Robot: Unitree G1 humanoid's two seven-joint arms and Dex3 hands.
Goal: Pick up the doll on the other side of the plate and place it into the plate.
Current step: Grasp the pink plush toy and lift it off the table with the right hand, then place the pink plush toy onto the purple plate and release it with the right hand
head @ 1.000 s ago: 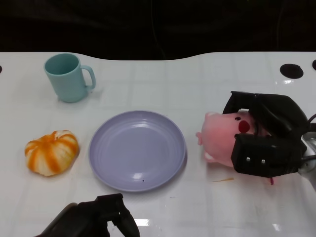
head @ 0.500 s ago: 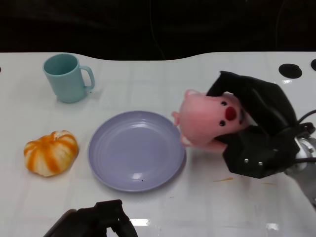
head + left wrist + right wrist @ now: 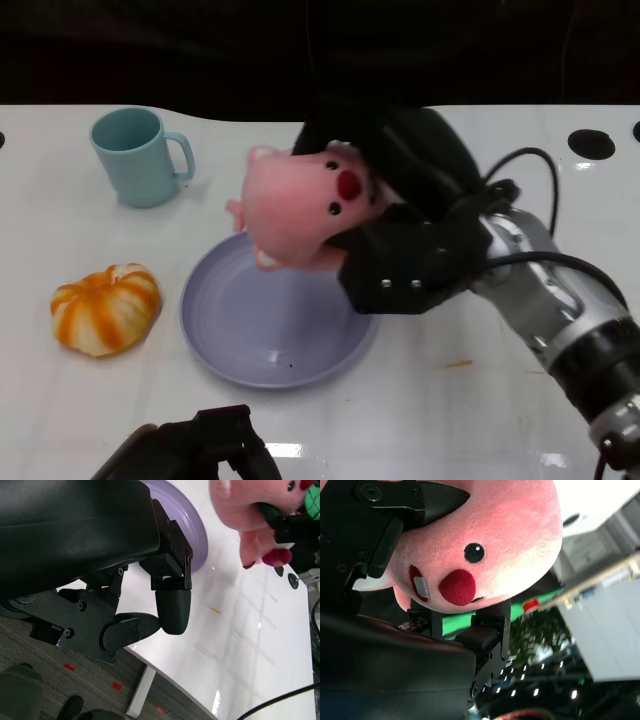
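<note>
A pink plush pig doll (image 3: pixel 300 205) hangs in the air over the far edge of the lavender plate (image 3: pixel 250 320). My right hand (image 3: pixel 405 215) grips it from the right, fingers wrapped around its body. The right wrist view shows the doll (image 3: pixel 485 545) close up, pressed between black fingers (image 3: pixel 395 510). The left wrist view catches the doll (image 3: pixel 255 515) above the plate (image 3: pixel 192 535). My left hand (image 3: pixel 195 450) sits low at the table's near edge, fingers (image 3: pixel 172 605) curled in with nothing held.
A teal mug (image 3: pixel 138 155) stands at the back left. An orange striped pumpkin (image 3: pixel 105 308) lies left of the plate. Black holes (image 3: pixel 590 143) mark the table's far right. A small orange fleck (image 3: pixel 458 364) lies right of the plate.
My right hand has lifted the doll off the table right of the plate and carried it left, now above the plate's far edge. The left hand stays put.
</note>
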